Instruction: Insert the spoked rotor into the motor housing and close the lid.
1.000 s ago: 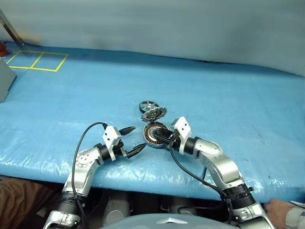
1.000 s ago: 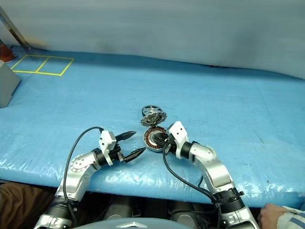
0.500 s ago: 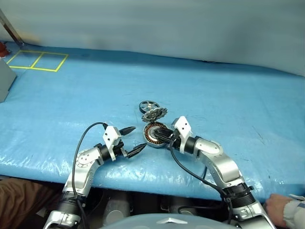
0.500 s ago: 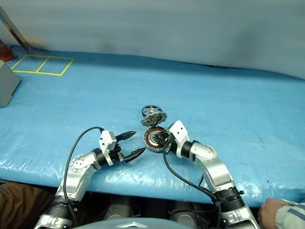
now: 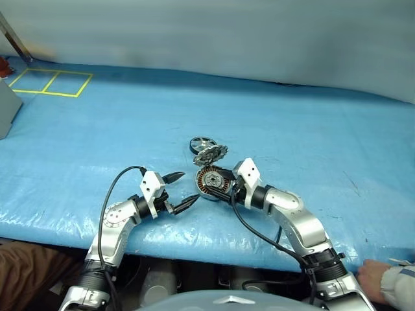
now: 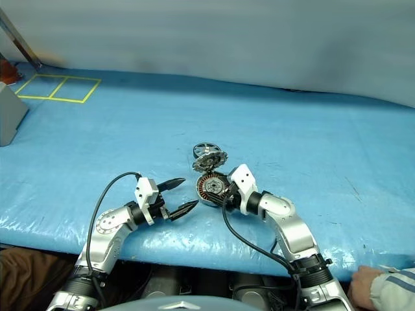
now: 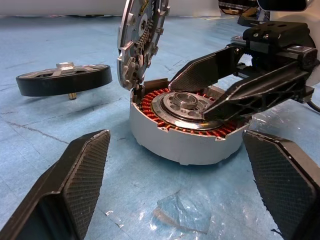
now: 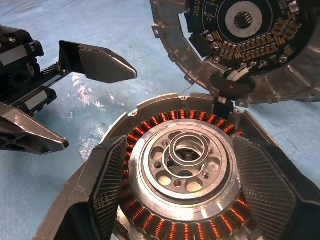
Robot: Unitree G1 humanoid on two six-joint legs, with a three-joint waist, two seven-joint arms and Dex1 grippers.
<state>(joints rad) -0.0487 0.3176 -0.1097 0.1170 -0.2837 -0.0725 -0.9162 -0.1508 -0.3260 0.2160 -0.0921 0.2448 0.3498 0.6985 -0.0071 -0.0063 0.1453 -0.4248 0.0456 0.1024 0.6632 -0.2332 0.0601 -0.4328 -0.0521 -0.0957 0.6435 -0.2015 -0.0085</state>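
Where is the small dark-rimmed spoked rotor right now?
The dark-rimmed spoked rotor lies flat on the blue table cover, just beyond the raised toothed lid of the copper-wound motor housing.

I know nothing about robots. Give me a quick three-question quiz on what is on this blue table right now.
1. True or false: the spoked rotor already sits inside the motor housing.
2. The lid is: A) shut flat, B) standing open, C) lying apart from the housing.
3. Which gripper has its fingers over the housing's windings?

Key: 1. False; it lies on the blue sheet beside the housing. 2. B. 3. The right gripper; the left gripper waits open nearby.
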